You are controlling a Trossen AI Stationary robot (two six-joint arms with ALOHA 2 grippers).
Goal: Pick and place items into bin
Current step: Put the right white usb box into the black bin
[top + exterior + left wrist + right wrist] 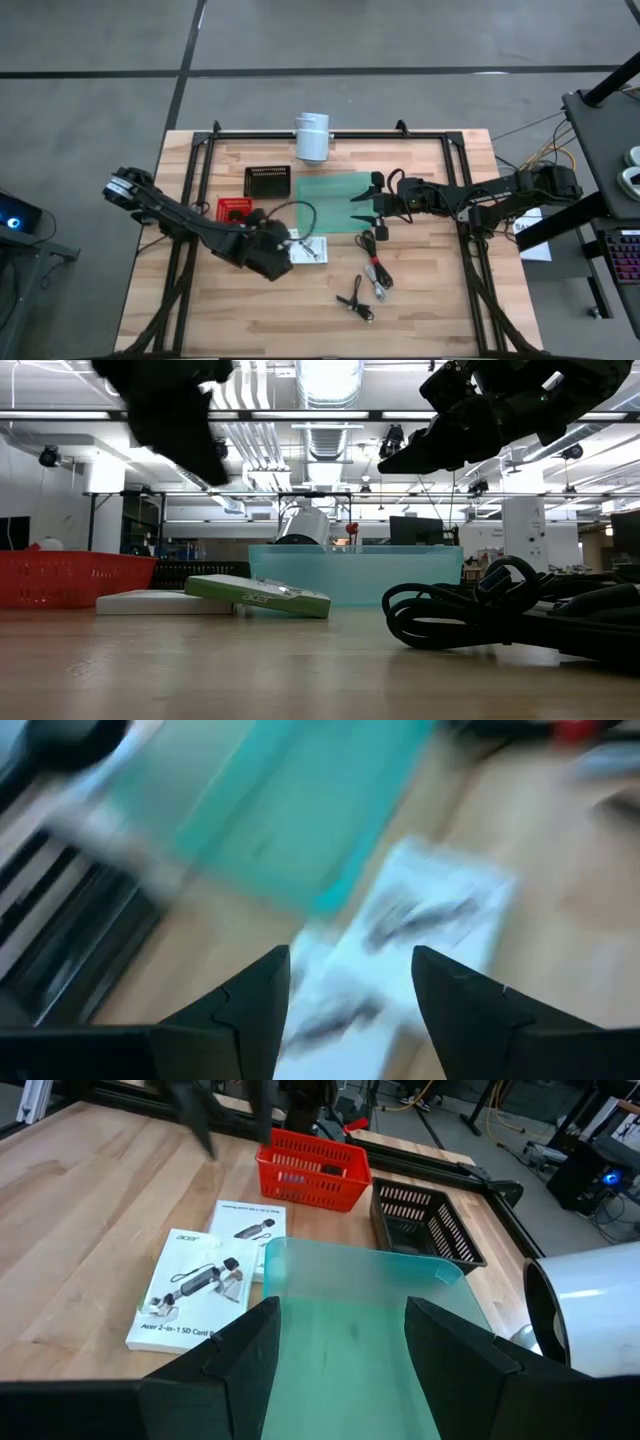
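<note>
Two white printed cards (pixel 190 1290) (pixel 250 1225) lie side by side on the wooden table, just off the left front corner of the clear teal bin (pixel 335 200). In the low view the green-edged card (pixel 260 595) sits slightly tilted with one end on top of the flat white one (pixel 160 602). My left gripper (pixel 283 252) hangs open above the cards, slanting down; they show blurred between its fingers (pixel 350 955). My right gripper (pixel 360 205) is open over the bin's right part (pixel 343 1305), holding nothing. Black cables (pixel 375 265) (pixel 355 300) lie on the table near the front.
A red basket (pixel 235 208) and a black basket (pixel 267 180) stand at the back left of the bin. A white cylinder (pixel 312 137) sits at the far edge. A black frame rail (pixel 330 133) runs along the table's far side. Bare wood lies at the front left.
</note>
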